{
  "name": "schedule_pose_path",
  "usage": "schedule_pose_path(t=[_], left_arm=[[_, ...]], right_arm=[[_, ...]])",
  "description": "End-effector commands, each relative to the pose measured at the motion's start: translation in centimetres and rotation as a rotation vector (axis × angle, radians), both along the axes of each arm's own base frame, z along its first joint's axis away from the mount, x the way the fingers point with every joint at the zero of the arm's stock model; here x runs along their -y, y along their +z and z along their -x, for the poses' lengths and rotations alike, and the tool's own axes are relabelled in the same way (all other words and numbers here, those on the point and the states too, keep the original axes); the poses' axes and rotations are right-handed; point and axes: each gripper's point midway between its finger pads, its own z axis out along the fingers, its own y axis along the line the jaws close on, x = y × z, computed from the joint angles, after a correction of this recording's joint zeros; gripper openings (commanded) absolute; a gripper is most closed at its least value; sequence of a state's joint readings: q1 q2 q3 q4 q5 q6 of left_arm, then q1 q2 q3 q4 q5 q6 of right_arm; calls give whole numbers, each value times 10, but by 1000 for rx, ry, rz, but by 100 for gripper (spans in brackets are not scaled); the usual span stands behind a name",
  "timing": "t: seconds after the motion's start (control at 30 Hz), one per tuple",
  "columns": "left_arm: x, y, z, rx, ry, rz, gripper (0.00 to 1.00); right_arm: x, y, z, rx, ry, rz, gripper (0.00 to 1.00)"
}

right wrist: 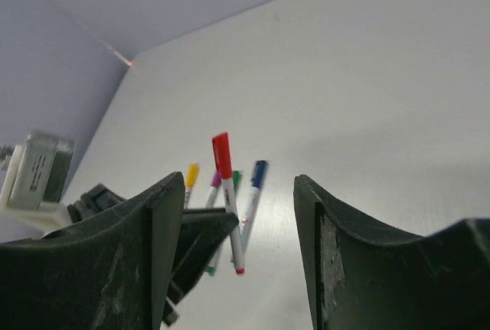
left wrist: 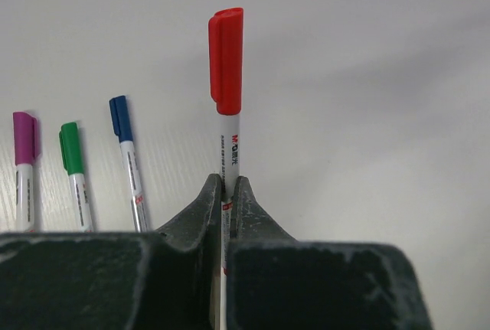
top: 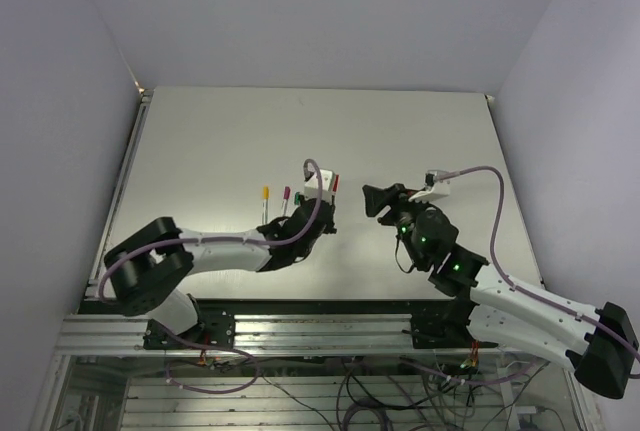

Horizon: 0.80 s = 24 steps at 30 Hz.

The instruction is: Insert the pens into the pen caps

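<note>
Red pen [left wrist: 227,146], red cap [left wrist: 226,60] already seated, clamped by barrel between closed left fingers [left wrist: 200,219], cap end jutting past tips. Right fingers [right wrist: 337,261] spread wide, empty. Step: capping looks done. Next: lay pen beside blue pen [left wrist: 127,163] on surface [left wrist: 367,115]

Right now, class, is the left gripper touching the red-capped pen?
Touching. The left wrist view shows the left gripper closed on the red-capped pen, both fingers pressed against its white barrel.
</note>
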<state>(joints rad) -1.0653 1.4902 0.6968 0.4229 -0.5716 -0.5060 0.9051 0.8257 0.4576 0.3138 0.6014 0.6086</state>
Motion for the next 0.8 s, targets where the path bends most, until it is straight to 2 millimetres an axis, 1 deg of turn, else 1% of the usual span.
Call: schedule_pose_path(t=[0.0, 0.13, 0.17, 0.3, 0.5, 0.77], left_arm=[[0, -18, -26, -55, 62, -65, 7], [-3, -40, -44, -125, 90, -100, 7], [-4, -49, -48, -146, 95, -113, 7], [-3, -71, -59, -210, 96, -153, 7], [0, -92, -64, -260, 88, -179, 7], [-3, -115, -64, -338, 119, -201, 7]], right_arm=[[32, -29, 2, -95, -140, 60, 58], [39, -39, 5, -138, -173, 76, 59], [41, -42, 5, -146, -177, 79, 59], [44, -49, 6, -167, -194, 82, 58], [45, -54, 7, -175, -199, 86, 59], [45, -60, 7, -185, -202, 93, 58]])
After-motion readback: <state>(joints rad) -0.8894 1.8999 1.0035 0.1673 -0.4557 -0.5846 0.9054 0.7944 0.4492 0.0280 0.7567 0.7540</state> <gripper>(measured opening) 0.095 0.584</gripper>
